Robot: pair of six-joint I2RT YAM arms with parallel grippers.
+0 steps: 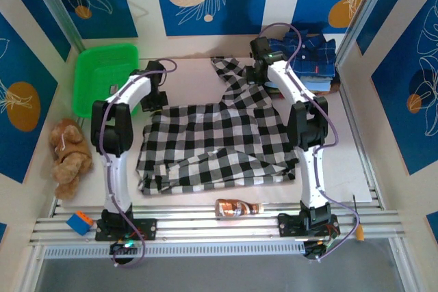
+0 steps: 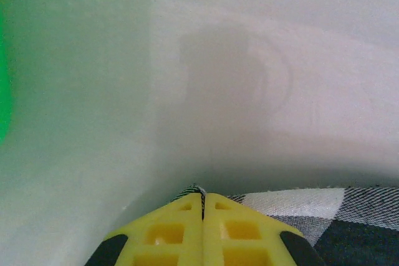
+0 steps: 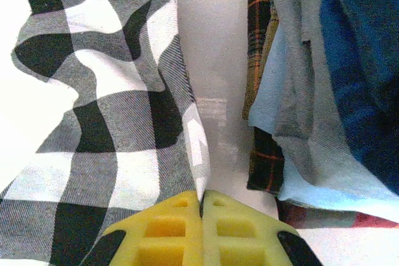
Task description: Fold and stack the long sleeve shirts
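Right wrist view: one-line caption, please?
Right gripper pinching the checked shirt by its edge, folded shirt stack alongside.

A green plastic basket (image 1: 99, 73) sits at the upper left of the white table (image 1: 356, 169), with a brown plush toy (image 1: 68, 156) slumped below it at the left edge. A brown bottle (image 1: 238, 208) lies on its side at bottom centre, and a blue-and-orange block (image 1: 80, 222) rests at lower left.

Remote session, robot test cell in a lab, not a home. The white desk (image 1: 356, 169) is boxed in by blue printed backdrop panels (image 1: 239, 5) on aluminium frame posts (image 1: 366, 8). I see the left arm (image 1: 109, 169) and right arm (image 1: 311, 162) bolted to slotted aluminium rails (image 1: 219, 227) at the near edge.
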